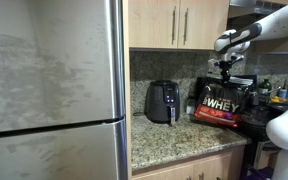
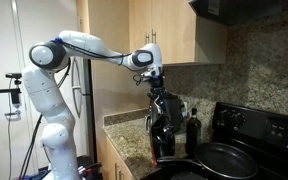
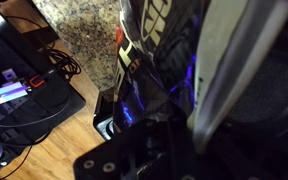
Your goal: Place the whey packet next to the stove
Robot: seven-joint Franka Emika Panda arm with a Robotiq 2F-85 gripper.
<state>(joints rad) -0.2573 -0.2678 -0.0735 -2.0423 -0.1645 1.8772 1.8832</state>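
The whey packet (image 1: 222, 101) is a large black pouch with white "WHEY" lettering and red trim. It hangs slightly tilted at the counter's end, right beside the stove (image 1: 256, 128). My gripper (image 1: 226, 70) is directly above it and shut on its top edge. In an exterior view the packet (image 2: 163, 128) hangs from the gripper (image 2: 157, 86), just short of the stove (image 2: 256, 138). The wrist view shows the packet (image 3: 149, 45) close up, pinched between the fingers (image 3: 170, 122). Whether its bottom rests on the counter I cannot tell.
A rounded black air fryer (image 1: 162, 102) stands on the granite counter (image 1: 174, 138), between the fridge (image 1: 54, 90) and the packet. A dark bottle (image 2: 193, 132) stands beside the packet and a black pan (image 2: 222, 160) sits on the stove. Cupboards (image 1: 179, 22) hang overhead.
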